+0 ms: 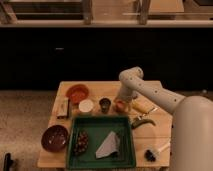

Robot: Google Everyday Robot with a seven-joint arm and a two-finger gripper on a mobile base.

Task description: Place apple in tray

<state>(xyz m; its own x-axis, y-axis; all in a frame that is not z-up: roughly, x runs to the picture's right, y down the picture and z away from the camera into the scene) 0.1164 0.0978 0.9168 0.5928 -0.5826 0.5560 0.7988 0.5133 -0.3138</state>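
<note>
The apple [120,106] is a small red fruit on the wooden table, just behind the tray's far right corner. The green tray [100,118] lies at the front middle of the table, with a dark clustered item [81,141] and a pale folded sheet [109,145] inside it. My gripper [121,99] hangs down from the white arm [150,92], right over the apple and at its top. The contact between gripper and apple is hidden.
A dark cup [105,103], a white cup [86,105] and a red-orange bowl [77,92] stand left of the apple. A yellow corn-like item [142,107] and a green vegetable [143,122] lie to its right. A dark-red bowl [55,138] sits at the front left.
</note>
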